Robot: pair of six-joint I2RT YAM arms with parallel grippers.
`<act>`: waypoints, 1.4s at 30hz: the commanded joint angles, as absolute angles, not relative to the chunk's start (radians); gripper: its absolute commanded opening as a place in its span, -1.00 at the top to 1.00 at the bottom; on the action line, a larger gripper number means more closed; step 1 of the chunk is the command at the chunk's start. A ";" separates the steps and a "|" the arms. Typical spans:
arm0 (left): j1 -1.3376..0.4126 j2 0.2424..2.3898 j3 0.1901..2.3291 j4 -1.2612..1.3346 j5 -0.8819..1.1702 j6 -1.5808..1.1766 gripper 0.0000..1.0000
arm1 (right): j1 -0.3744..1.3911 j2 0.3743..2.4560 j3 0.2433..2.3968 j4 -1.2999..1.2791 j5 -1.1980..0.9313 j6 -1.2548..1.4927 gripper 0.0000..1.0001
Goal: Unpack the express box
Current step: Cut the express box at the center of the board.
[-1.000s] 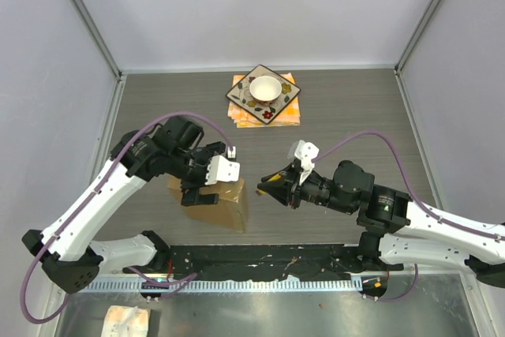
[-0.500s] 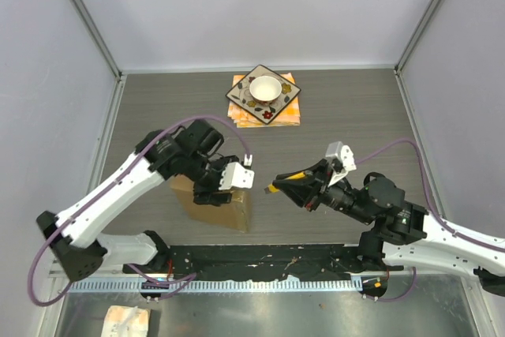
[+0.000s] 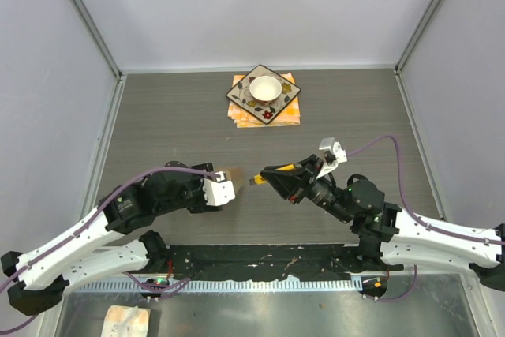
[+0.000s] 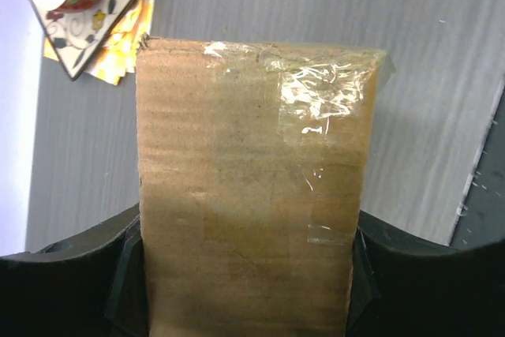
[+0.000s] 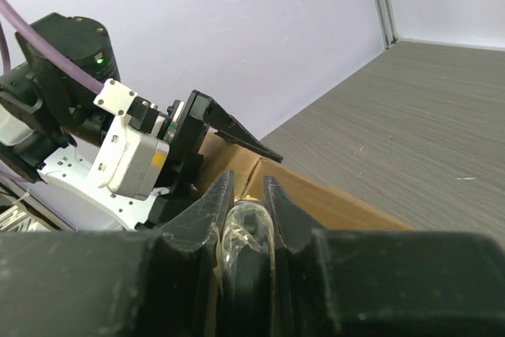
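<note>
1. Grips the express box (image 4: 252, 187) across its width with the left claw (image 4: 245, 278), jaws part-way open and pressed against both cardboard sides.
2. Holds that box close to the near edge of the worktop (image 3: 355, 108), left of the middle, mostly hidden under the left wrist in the overhead view. Cannot tell whether it rests on the worktop or hangs just above it.
3. Pinches a slim tool (image 3: 258, 181) with a yellowish tip in the right claw (image 5: 245, 219), jaws almost closed around it. Probably a cutter, though too small to say for sure.
4. Runs the box's long axis straight out from the left claw toward the right side of the worktop, with the end carrying the clear tape (image 4: 323, 92) farthest out and facing the tool.
5. Aims the tool tip leftward at that taped end, near it but apart in the overhead view, with no contact visible.
6. Looks like the slitting step, with the box sealed and nothing unpacked yet.
7. Calls for the right arm, the one nearer the tape, to bring the tip onto the taped seam while the left claw steadies the box. Risks skidding off the glossy tape or pushing the box back through the grip.
8. Leaves the patterned plate (image 3: 239, 94) and its white bowl (image 3: 265, 87) well apart at the middle of the far edge, out of the tool's path.
</note>
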State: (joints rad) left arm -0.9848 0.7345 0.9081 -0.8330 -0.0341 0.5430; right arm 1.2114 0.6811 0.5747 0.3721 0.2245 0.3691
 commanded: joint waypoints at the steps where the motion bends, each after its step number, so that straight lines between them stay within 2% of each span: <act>1: -1.006 0.709 0.810 -0.645 -0.141 0.473 0.48 | 1.224 0.730 0.526 0.630 0.268 0.417 0.99; 8: -1.012 0.696 0.779 -0.635 -0.132 0.459 0.45 | 1.241 0.813 0.473 0.834 0.351 0.367 0.99; 18: -1.012 0.689 0.788 -0.644 -0.094 0.439 0.44 | 1.241 0.939 0.462 1.087 0.348 0.342 0.99; 42: -1.012 0.655 0.802 -0.670 -0.060 0.443 0.45 | 1.213 1.120 0.480 1.204 0.322 0.429 0.98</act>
State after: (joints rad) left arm -1.0088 0.6685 0.7948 -0.6834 -0.1543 0.5274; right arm 1.2240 1.1069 0.4541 1.1007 0.3275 0.3946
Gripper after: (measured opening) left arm 0.661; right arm 0.227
